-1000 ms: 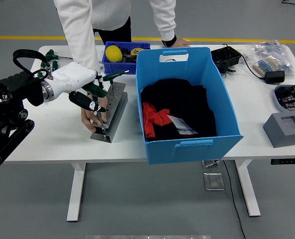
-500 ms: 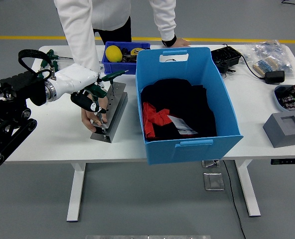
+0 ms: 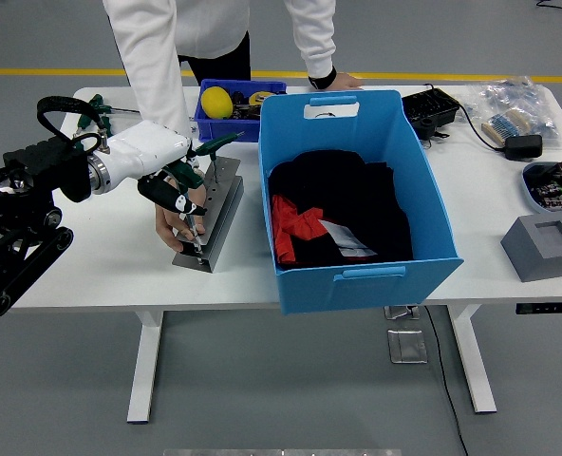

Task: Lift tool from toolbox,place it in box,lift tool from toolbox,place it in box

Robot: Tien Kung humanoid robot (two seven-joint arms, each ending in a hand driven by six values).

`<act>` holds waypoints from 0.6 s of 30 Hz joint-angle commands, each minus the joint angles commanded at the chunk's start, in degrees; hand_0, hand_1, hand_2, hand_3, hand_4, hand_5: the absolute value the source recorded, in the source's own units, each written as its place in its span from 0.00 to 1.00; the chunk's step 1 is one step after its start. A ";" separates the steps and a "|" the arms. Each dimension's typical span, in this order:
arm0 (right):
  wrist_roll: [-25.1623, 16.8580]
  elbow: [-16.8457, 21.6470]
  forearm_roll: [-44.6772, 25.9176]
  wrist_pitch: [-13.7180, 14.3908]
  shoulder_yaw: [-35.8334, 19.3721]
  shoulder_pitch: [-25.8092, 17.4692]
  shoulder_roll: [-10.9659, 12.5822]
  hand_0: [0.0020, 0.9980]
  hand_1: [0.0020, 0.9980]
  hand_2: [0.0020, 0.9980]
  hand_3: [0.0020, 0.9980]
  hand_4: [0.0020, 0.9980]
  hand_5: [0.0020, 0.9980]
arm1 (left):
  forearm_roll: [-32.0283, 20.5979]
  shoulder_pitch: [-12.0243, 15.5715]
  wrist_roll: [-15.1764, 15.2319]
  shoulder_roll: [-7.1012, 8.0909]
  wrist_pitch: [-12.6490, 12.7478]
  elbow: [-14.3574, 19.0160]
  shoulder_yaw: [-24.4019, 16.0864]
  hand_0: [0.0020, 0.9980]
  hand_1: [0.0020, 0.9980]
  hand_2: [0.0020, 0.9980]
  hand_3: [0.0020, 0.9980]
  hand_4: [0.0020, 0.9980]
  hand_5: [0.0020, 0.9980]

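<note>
A grey metal tool rack [image 3: 216, 214] stands on the white table [image 3: 91, 256], left of the big blue box [image 3: 357, 195]. My left hand [image 3: 172, 190], white forearm and black fingers, is curled around a green-handled tool [image 3: 185, 175] whose thin shaft reaches down to the rack's near end. A second green-handled tool [image 3: 216, 144] sticks out of the rack's far end. A person's hand [image 3: 172, 226] rests against the rack's left side, under my fingers. The blue box holds black and red cloth [image 3: 328, 214]. My right arm is out of view.
A small blue bin [image 3: 226, 103] with a yellow object stands behind the rack. The person's other hand [image 3: 333, 84] rests on the table behind the big box. A black device [image 3: 431, 109], a bag, a bowl and a grey block [image 3: 545, 247] lie at the right.
My left arm has shifted a little to the right, the hand staying closed on the green handle at the rack. The person's hand has stayed at the rack.
</note>
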State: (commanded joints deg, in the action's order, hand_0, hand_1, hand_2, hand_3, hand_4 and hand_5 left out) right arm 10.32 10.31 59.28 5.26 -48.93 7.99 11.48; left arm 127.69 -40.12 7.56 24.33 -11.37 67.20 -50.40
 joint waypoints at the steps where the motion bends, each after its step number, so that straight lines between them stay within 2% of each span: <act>1: -0.02 0.00 -0.06 0.00 0.04 0.03 0.01 0.65 0.63 0.73 0.57 0.84 0.66 | -0.17 -0.03 0.03 0.01 0.20 -0.09 0.06 0.29 0.10 0.13 0.22 1.00 0.62; 2: -0.03 0.00 -0.12 0.01 0.07 0.06 0.02 0.65 0.63 0.73 0.57 0.84 0.66 | -0.38 -0.06 0.06 0.00 0.40 -0.24 0.13 0.29 0.10 0.13 0.22 1.00 0.62; 3: -0.04 0.00 -0.17 0.02 0.10 0.09 0.02 0.65 0.63 0.73 0.57 0.84 0.66 | -0.61 -0.10 0.07 -0.02 0.60 -0.43 0.20 0.27 0.07 0.09 0.17 1.00 0.63; 18: 0.05 0.00 -0.04 -0.05 -0.03 0.28 0.01 0.64 0.63 0.73 0.57 0.84 0.66 | -4.15 -0.24 0.16 -0.14 4.65 -2.56 0.72 0.23 0.02 0.03 0.11 1.00 0.64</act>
State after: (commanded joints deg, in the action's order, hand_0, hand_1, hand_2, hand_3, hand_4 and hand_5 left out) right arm 10.37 10.31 59.24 5.21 -48.96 8.27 11.48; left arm 123.54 -40.36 7.72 24.19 -6.72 64.64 -49.69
